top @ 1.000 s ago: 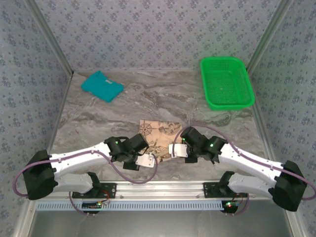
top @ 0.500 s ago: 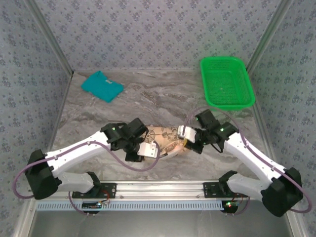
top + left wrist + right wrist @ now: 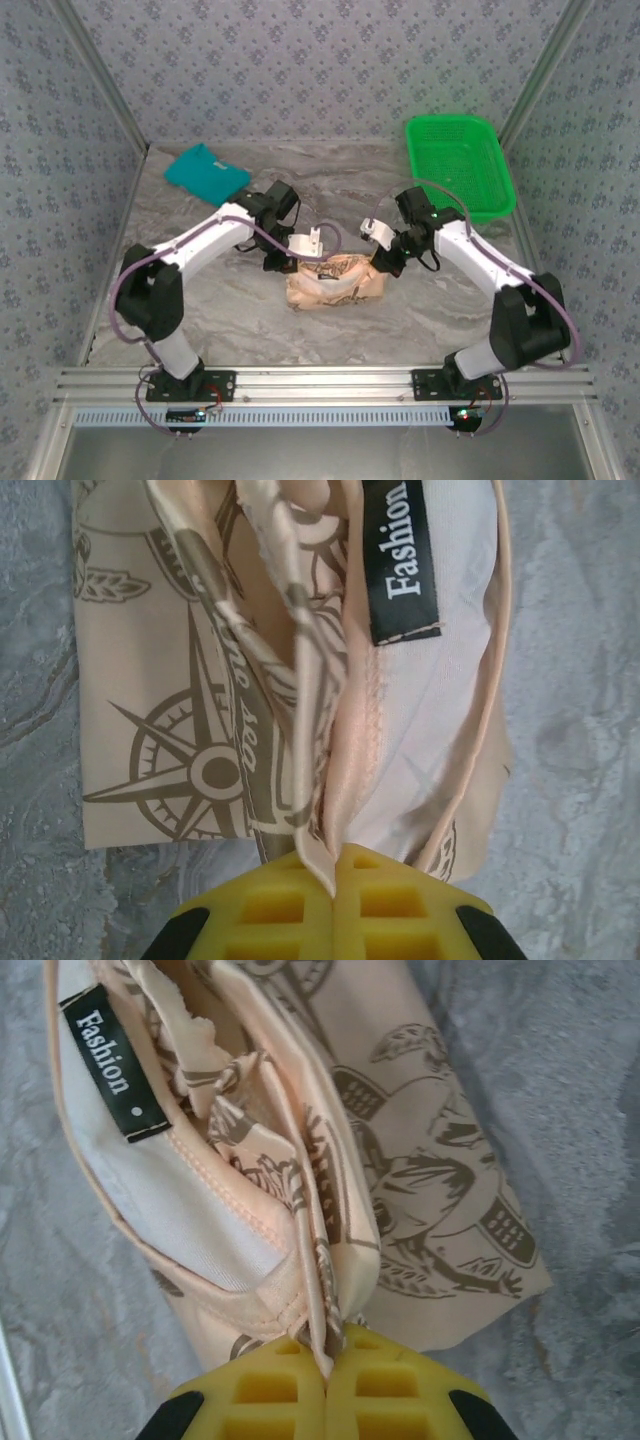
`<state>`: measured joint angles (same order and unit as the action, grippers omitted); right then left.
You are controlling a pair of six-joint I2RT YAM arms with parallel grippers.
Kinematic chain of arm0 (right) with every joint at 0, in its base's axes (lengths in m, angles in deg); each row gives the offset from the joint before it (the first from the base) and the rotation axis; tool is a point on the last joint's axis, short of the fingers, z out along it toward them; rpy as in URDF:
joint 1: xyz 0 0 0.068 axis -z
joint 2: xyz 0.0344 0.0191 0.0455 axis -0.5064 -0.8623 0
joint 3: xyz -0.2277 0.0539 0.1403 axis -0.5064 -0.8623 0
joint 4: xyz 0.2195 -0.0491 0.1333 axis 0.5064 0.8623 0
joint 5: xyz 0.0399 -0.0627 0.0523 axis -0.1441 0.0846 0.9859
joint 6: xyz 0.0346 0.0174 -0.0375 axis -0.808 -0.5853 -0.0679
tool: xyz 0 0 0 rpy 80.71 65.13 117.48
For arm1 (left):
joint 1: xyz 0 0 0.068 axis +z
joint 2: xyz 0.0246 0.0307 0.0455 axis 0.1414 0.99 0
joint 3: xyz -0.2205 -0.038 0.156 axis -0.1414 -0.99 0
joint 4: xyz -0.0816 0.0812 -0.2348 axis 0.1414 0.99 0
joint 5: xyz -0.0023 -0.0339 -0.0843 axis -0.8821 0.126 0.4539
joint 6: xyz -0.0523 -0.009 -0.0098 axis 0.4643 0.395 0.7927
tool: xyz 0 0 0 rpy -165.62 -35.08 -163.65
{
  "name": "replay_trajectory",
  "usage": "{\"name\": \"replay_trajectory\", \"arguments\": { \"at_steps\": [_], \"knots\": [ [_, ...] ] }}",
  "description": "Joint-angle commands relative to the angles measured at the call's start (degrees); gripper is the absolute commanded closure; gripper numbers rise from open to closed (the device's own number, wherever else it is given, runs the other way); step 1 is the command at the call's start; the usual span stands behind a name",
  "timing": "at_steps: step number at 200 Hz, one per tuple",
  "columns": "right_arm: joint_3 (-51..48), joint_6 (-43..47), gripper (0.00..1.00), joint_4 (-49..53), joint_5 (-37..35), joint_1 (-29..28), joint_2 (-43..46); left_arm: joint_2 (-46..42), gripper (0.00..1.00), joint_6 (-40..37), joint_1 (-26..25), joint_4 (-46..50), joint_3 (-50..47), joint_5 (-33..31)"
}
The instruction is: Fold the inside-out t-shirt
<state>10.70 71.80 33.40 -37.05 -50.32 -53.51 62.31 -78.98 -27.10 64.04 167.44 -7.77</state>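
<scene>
Left wrist view — my left gripper [image 3: 332,878] pinches a fold of the inside-out t-shirt [image 3: 180,680]; right gripper [image 3: 326,1355] pinches another. Frame edges crop both sets of yellow pads [image 3: 270,912] and the top of the label [image 3: 403,560].

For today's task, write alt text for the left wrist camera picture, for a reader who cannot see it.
The left arm's yellow end effector, shut, pinches a fold of a peach-beige cloth t-shirt with brown compass-rose prints. A small black label reading "Fashion" sits on the paler inner side, and the grey marbled table shows on either side.
</scene>
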Motion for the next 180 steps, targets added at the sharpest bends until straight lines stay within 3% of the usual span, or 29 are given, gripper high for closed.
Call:
{"name": "replay_trajectory", "arguments": {
  "at_steps": [1, 43, 71, 103, 125, 137, 180],
  "knots": [
    [4.1, -1.7, 1.00, -1.4, -1.0, 0.9, -6.1, 4.6, 1.00, -2.1, 2.7, 2.4, 3.8, 2.6],
    [9.2, -9.5, 1.00, -6.3, -8.7, 0.9, -17.0, 20.5, 1.00, 4.3, 6.4, 1.3, 11.8, -3.6],
    [9.3, -12.4, 1.00, -9.0, -14.8, 0.0, -21.9, 26.0, 0.92, 7.7, 6.4, -0.3, 14.2, -2.3],
    [7.9, -13.0, 0.98, -11.1, -18.6, -1.6, -22.4, 25.2, 0.82, 14.0, 7.3, -7.6, 13.1, -2.6],
    [5.0, -14.2, 0.83, -12.9, -16.9, -1.2, -20.9, 22.6, 0.58, 16.2, 8.1, -7.8, 14.8, 0.2],
    [4.2, -15.4, 0.75, -14.2, -16.5, -0.8, -19.0, 19.8, 0.56, 17.7, 8.5, -8.1, 15.1, 0.7],
    [2.7, -20.1, 0.66, -18.1, -18.6, 0.0, -8.3, 8.0, 0.54, 27.1, 12.2, -10.0, 16.4, -0.7]
  ]
}}
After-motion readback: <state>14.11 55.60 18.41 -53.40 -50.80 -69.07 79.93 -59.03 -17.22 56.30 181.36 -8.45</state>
